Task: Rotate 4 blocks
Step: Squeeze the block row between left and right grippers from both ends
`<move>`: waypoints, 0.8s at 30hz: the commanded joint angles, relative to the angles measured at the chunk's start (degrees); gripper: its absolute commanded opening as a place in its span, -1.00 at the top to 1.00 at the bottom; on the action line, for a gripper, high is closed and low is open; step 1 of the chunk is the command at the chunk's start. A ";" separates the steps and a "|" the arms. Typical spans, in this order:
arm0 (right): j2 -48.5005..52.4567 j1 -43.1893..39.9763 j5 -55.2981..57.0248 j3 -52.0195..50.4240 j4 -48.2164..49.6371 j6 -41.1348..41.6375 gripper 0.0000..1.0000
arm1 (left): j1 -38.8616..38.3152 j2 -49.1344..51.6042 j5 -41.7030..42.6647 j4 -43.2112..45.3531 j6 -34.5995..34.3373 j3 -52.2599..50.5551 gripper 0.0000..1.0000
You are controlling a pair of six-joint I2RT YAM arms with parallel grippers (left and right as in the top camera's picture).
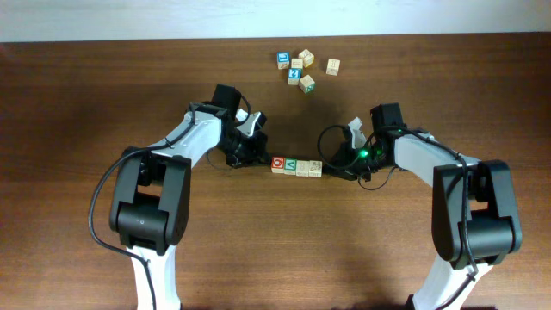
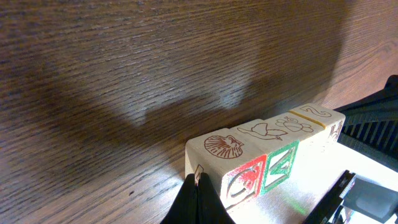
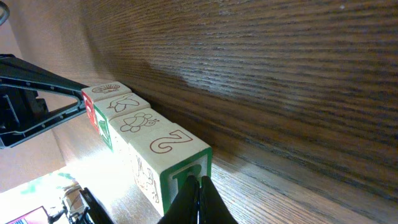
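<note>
Wooden blocks (image 1: pixel 297 167), four in a row at the middle of the table (image 1: pixel 258 258), pressed end to end.
Turning step in hand, seemingly: left claw (image 1: pixel 261 160) pinched closed, holding nothing, against the red-faced end; right claw (image 1: pixel 332 169) likewise against the green-faced end. Next: sweep both tips opposite ways, evenly, to avoid buckling the row.

The blocks (image 1: pixel 296 167) are pale wood with red and green faces, the table (image 1: pixel 86 86) dark-brown woodgrain.
</note>
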 commanded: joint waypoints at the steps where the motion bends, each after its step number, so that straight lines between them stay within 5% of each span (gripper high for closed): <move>1: -1.90 2.23 -4.35 -0.07 0.55 -0.11 0.91 | -0.55 -1.51 2.60 0.20 -0.35 -0.42 1.00; 24: -3.15 5.60 -2.82 3.04 -0.61 1.16 0.91 | -0.55 -1.51 2.60 0.20 -0.55 -0.42 1.00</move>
